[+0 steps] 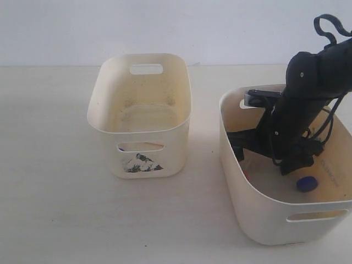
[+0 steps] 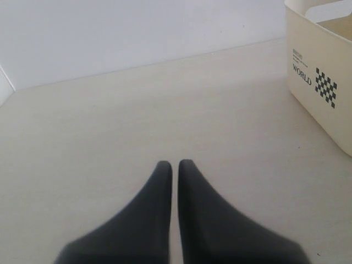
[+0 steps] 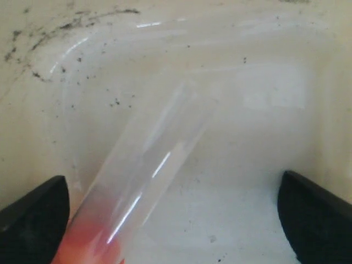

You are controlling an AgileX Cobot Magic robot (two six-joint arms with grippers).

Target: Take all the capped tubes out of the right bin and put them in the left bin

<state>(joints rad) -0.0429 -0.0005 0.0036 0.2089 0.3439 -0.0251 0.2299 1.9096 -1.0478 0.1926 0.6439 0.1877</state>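
The right bin (image 1: 258,212) holds my right gripper (image 1: 240,149), which reaches down to its floor. In the right wrist view the right gripper (image 3: 173,220) is open, its dark fingertips (image 3: 34,215) wide apart. A clear capped tube (image 3: 146,159) with an orange-red cap lies slanted between them, close to one finger and not clamped. A dark blue cap (image 1: 307,183) shows on the bin floor beside the arm, and a bit of orange-red (image 1: 246,175) sits by the near wall. The left bin (image 1: 104,118) with the mountain picture shows a bit of blue and orange through its front handle slot. My left gripper (image 2: 171,165) is shut over bare table.
A cream tub wall printed WORLD with a checker mark (image 2: 322,88) stands at the edge of the left wrist view. The white wall runs behind the table. The right arm (image 1: 300,110) hides much of the right bin's floor.
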